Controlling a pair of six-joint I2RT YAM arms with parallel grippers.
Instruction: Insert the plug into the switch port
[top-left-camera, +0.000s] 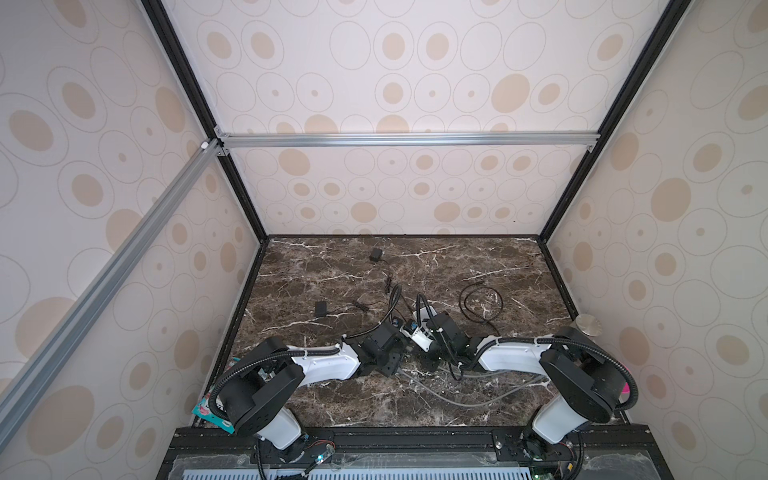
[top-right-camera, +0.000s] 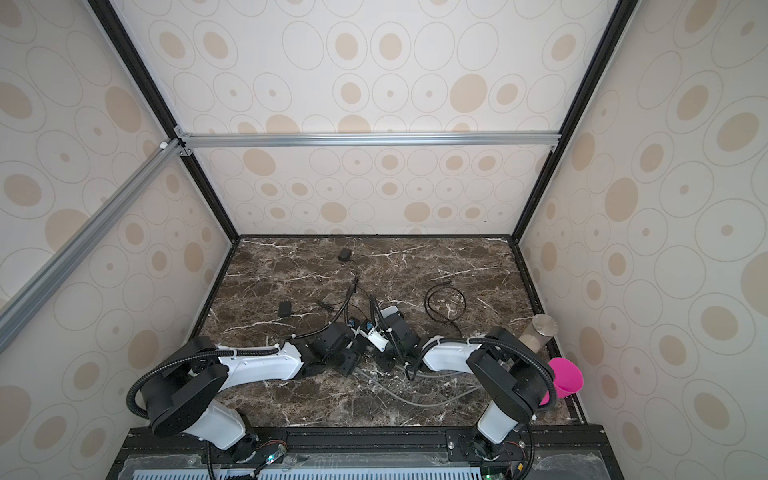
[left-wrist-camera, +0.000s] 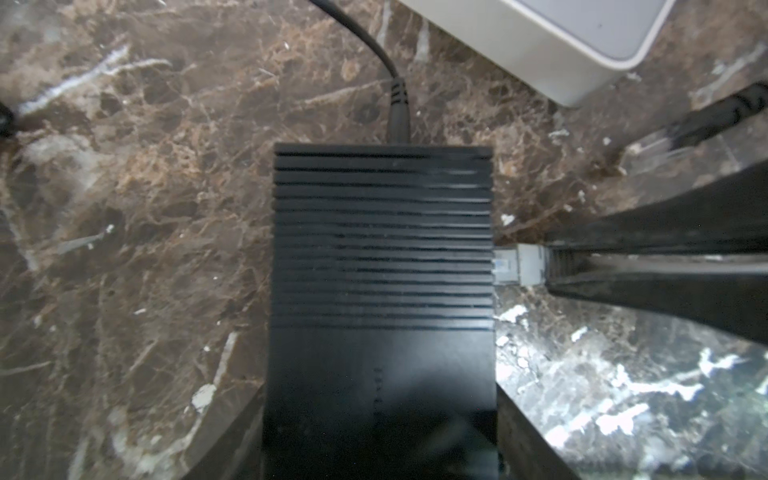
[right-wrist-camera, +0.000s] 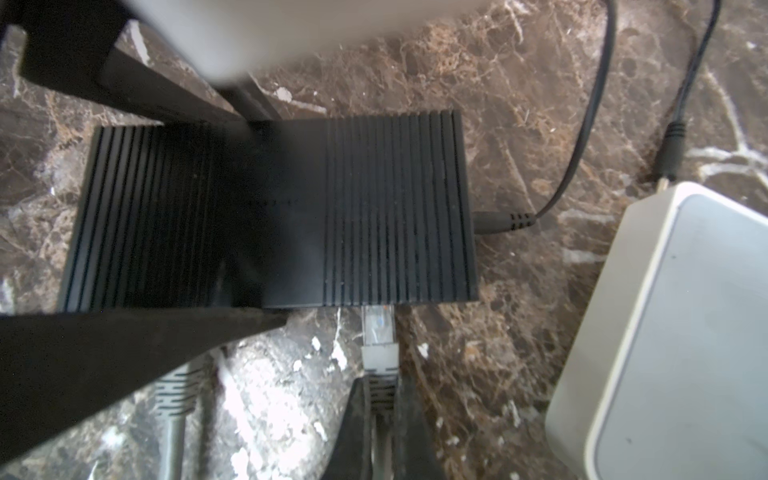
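The switch (left-wrist-camera: 382, 249) is a flat black ribbed box lying on the marble. My left gripper (left-wrist-camera: 380, 399) straddles it with a finger pressed against each long side; its fingers (right-wrist-camera: 124, 345) show across the switch (right-wrist-camera: 374, 208) in the right wrist view. The plug (right-wrist-camera: 377, 328) is a clear connector on a grey cable. My right gripper (right-wrist-camera: 379, 390) is shut on the boot just behind it. The plug's tip (left-wrist-camera: 509, 266) touches the switch's side face at a port; how far it is in cannot be seen. In both top views the two grippers meet mid-table and hide the switch.
A white box (right-wrist-camera: 665, 332) lies close beside the switch. A black power lead (right-wrist-camera: 503, 222) is plugged into the switch's end. Two black adapters (top-left-camera: 376, 254) (top-left-camera: 321, 308), a coiled black cable (top-left-camera: 480, 305), grey cables (top-left-camera: 457, 395), a metal cylinder (top-left-camera: 586, 324) and a pink cup (top-right-camera: 565, 378) lie around.
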